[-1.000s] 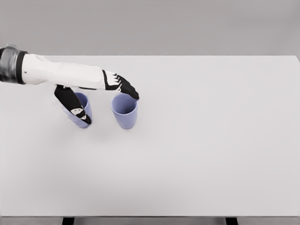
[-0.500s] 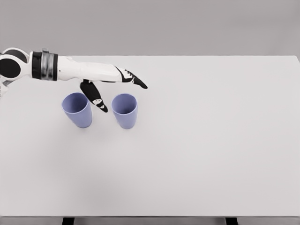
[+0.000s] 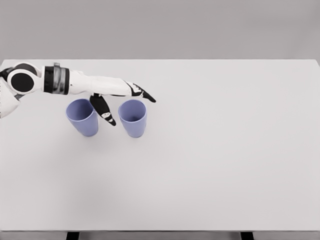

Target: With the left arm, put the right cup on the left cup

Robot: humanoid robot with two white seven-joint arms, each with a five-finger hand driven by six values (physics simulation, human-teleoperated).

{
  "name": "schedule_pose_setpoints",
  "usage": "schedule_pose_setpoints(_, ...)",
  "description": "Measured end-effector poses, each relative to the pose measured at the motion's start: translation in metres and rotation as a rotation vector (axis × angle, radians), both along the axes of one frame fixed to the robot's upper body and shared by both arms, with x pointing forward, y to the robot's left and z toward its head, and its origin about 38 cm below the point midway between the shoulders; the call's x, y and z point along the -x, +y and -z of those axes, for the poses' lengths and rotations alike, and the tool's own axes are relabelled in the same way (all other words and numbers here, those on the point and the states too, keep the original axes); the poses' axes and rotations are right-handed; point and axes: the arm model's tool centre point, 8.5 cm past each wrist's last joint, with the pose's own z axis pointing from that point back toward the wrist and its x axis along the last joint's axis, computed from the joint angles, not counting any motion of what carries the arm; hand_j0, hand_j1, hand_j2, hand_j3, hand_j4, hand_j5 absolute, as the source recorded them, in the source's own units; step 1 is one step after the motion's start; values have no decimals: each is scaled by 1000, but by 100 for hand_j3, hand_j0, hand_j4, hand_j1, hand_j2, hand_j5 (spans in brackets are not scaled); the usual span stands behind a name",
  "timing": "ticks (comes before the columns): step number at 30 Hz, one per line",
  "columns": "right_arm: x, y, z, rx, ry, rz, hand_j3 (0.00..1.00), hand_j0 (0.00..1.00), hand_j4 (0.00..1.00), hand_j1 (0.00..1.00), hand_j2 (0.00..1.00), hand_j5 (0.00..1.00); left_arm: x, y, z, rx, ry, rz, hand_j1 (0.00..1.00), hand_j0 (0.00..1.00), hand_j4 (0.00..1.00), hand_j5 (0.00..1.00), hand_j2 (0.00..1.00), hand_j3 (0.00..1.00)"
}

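left hand open, thumb down between the cups, holding nothing | right cup upright, whole rim in view just short of fingers | left cup upright just left, apart | table edges cut off

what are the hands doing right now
Left hand: open, holding nothing, above the gap between the two cups.
Right hand: not in view.

Left hand lowered toward cups.
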Motion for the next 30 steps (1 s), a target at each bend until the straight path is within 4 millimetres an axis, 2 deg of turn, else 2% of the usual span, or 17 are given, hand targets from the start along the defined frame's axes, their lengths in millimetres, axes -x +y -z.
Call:
schedule_pose_setpoints(6,0,0,0,0,0,0,100,100,100,100,100,100,-1,-7,18,2,29,-5,100,100,100,100,100,100)
schedule_pose_setpoints(12,0,0,0,0,0,0,100,100,100,100,100,100,-5,-11,21,-7,10,-9,100,100,100,100,100,100)
schedule_pose_setpoints(13,0,0,0,0,0,0,100,100,100,100,100,100,-5,-11,22,-11,9,-11,95,95,95,95,95,95)
schedule_pose_setpoints(15,0,0,0,0,0,0,100,100,100,100,100,100,-6,-10,25,-17,10,-16,78,78,78,78,78,78)
schedule_pose_setpoints(17,0,0,0,0,0,0,100,100,100,100,100,100,-6,-9,29,-16,17,-21,71,71,71,71,71,71)
schedule_pose_setpoints(19,0,0,0,0,0,0,100,100,100,100,100,100,-6,-8,29,-13,19,-24,69,69,69,69,69,69)
schedule_pose_setpoints(22,0,0,0,0,0,0,100,100,100,100,100,100,-6,-8,29,-5,20,-26,54,54,54,54,54,54)
schedule_pose_setpoints(24,0,0,0,0,0,0,100,100,100,100,100,100,-5,-10,21,21,12,-21,48,48,48,48,48,48)
schedule_pose_setpoints(27,0,0,0,0,0,0,100,100,100,100,100,100,1,-14,5,66,-1,3,45,45,45,45,45,45)
schedule_pose_setpoints(30,0,0,0,0,0,0,100,100,100,100,100,100,10,3,-28,104,-42,10,45,45,45,45,45,45)
